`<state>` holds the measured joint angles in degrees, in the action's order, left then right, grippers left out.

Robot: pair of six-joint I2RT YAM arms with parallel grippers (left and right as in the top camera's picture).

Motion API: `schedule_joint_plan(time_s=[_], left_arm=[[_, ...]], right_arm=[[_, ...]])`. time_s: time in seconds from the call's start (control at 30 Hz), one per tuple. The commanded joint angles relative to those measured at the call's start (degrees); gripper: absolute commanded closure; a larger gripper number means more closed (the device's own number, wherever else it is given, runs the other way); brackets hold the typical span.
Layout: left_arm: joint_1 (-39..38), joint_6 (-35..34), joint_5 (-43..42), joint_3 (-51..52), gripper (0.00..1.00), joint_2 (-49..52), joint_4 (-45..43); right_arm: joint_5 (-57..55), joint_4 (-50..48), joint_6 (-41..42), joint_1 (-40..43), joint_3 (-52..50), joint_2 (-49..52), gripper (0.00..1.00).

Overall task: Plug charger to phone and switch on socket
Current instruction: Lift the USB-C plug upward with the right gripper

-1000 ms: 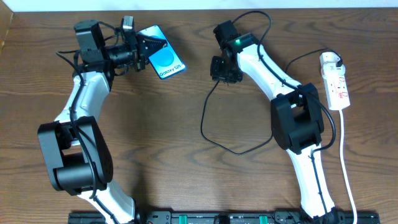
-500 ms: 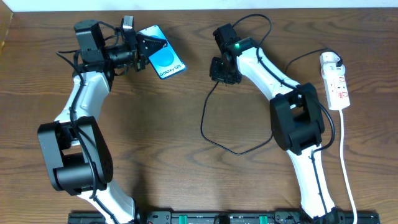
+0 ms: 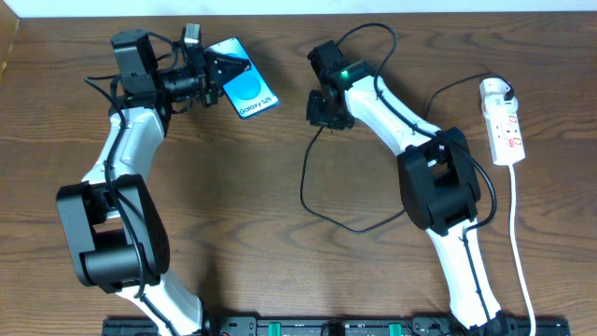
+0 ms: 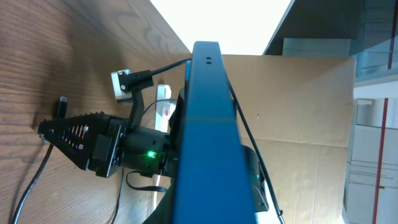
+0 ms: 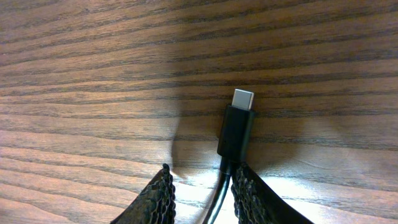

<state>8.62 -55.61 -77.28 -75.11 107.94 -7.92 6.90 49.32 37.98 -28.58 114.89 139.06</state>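
The phone [image 3: 248,90], its blue screen lit, is raised off the table at the back left, with my left gripper [image 3: 220,71] shut on it; the left wrist view shows only its dark blue edge [image 4: 208,137]. The charger's thin black cable [image 3: 306,187] loops over the table middle, and its small black plug [image 5: 236,127] lies flat on the wood. My right gripper [image 5: 202,169] straddles the cable just behind the plug, jaws apart. The cable rests against the right finger [image 5: 252,190], with a gap to the left one. The white socket [image 3: 504,121] lies at the far right.
A white lead [image 3: 522,252] runs from the socket down the right edge. The right arm's own thicker black cables [image 3: 373,37] arch over its wrist. A cardboard panel [image 4: 298,106] stands beyond the table's far side.
My right gripper has shifted a little left toward the phone, the plug end of the cable coming with it, and its jaws have narrowed slightly. The left arm and phone have not moved.
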Motion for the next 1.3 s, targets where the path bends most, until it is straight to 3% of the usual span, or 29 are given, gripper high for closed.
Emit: schedule_joint_plan(time_s=[0.0,0.07,0.17,0.3,0.5,0.73,0.83,1.27], left_arm=[[-0.02,0.5,-1.81,-0.44,0.93,-1.22,-0.46],[-0.02,0.5,-1.81,-0.44,0.93,-1.22,-0.46],[-0.02,0.5,-1.81,-0.44,0.93,-1.22,-0.46],[-0.02,0.5,-1.81,-0.44,0.92,-1.22,-0.46],[-0.02,0.5,-1.81,-0.44,0.92,-1.22,-0.46],[-0.02,0.48,-1.81,-0.44,0.93,-1.22,-0.46],[-0.02,0.5,-1.81,-0.44,0.92,-1.22,-0.46],[-0.02,0.52,-3.56,-0.44,0.92,-1.22,-0.48]], right_arm=[[-0.79,0.96,0.76,-0.42,-2.25,1.9,0.71],[-0.76,1.07,0.76,-0.42,-2.25,2.25,0.78],[-0.76,1.05,0.76,-0.39,-2.25,2.75,0.99],[-0.13,0.09,-3.32,-0.15,-2.16,2.71,0.99],[10.29,-0.39,-20.81,2.21,-0.59,1.14,0.99],[28.39,5.51,-41.92,6.86,-0.5,-6.62,0.99],[34.1,7.82,-46.01,7.93,-0.52,-10.62,0.99],[47.95,13.14,-49.42,9.14,-0.52,-15.02,0.99]])
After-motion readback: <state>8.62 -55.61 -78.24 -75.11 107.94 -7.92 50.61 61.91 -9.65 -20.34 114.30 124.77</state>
